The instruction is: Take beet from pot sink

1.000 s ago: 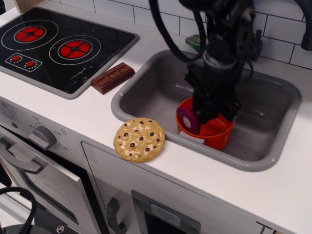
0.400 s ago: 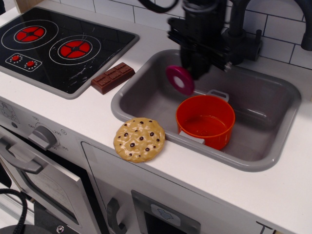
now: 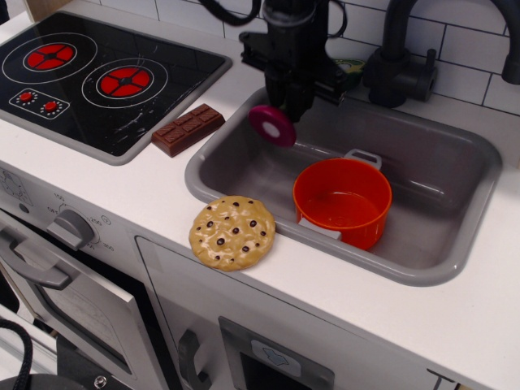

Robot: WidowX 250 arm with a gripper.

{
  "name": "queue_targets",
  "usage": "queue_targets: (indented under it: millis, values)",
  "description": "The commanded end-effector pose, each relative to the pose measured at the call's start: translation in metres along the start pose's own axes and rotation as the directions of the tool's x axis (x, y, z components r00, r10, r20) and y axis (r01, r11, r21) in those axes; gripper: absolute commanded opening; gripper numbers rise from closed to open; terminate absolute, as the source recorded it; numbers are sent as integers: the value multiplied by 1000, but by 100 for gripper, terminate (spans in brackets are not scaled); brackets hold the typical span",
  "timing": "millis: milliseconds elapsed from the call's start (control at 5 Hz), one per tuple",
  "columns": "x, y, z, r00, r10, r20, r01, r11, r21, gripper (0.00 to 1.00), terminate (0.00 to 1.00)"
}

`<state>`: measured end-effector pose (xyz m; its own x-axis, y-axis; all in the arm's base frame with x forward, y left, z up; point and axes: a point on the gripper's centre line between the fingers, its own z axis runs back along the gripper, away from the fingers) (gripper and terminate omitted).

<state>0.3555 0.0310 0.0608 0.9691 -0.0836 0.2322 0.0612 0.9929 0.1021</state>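
My black gripper (image 3: 284, 107) is shut on the beet (image 3: 271, 125). I see the beet's magenta bulb and pink cut face; its leaves are hidden in the fingers. I hold it in the air above the left part of the grey sink (image 3: 244, 162), near the sink's back-left rim. The orange-red pot (image 3: 342, 201) with light grey handles stands in the sink at the front, to the right of and below the beet. The pot looks empty.
A chocolate bar (image 3: 188, 129) lies on the white counter left of the sink. A cookie (image 3: 231, 232) lies at the sink's front-left corner. The black stove top (image 3: 89, 77) is at the left. A dark faucet (image 3: 398, 57) stands behind the sink.
The gripper has lifted the beet out of the pot and carried it up and to the left, over the left side of the sink. The pot stays in place, now empty.
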Motion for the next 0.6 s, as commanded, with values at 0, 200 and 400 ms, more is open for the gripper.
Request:
queue_targets:
  millis: [0,200,400]
  values:
    - [3,7,-14,999,21,26,-22,999,38,0,0]
    - [1,7,-26,998,54,-20,-53,997,56,100,0]
    - [-1,8,-30,998,58,-32,-56,996,70,100,0]
